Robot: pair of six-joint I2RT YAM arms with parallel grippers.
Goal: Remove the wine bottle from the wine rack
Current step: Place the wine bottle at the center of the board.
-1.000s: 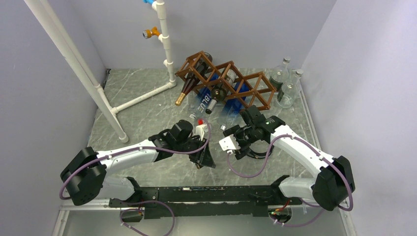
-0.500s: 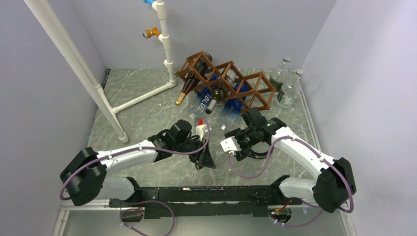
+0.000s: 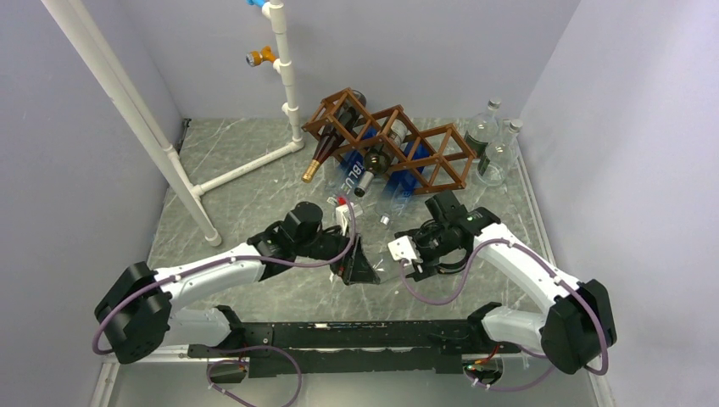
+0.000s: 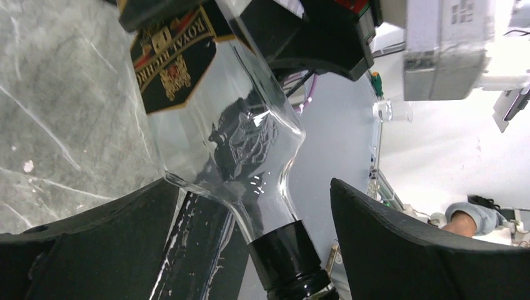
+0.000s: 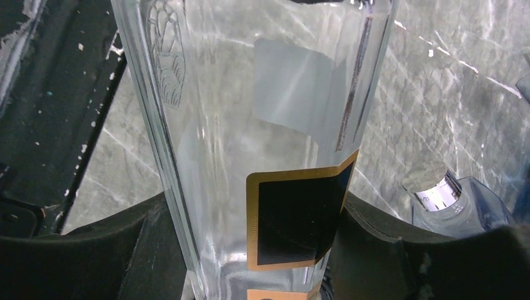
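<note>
Near the desk (image 3: 242,170) front, clear of the wine rack (image 3: 392,140): right claw (image 5: 253,212) is clamping the wine bottle (image 5: 262,112), left claw (image 4: 247,187) is gaping around its neck. Back left straight off, touching nothing.

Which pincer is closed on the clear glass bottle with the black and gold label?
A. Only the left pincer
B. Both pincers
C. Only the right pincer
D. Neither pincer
C: the right pincer has both fingers pressed against the sides of the clear glass bottle with the black and gold label, while the left pincer stands wide open around its neck.
</note>
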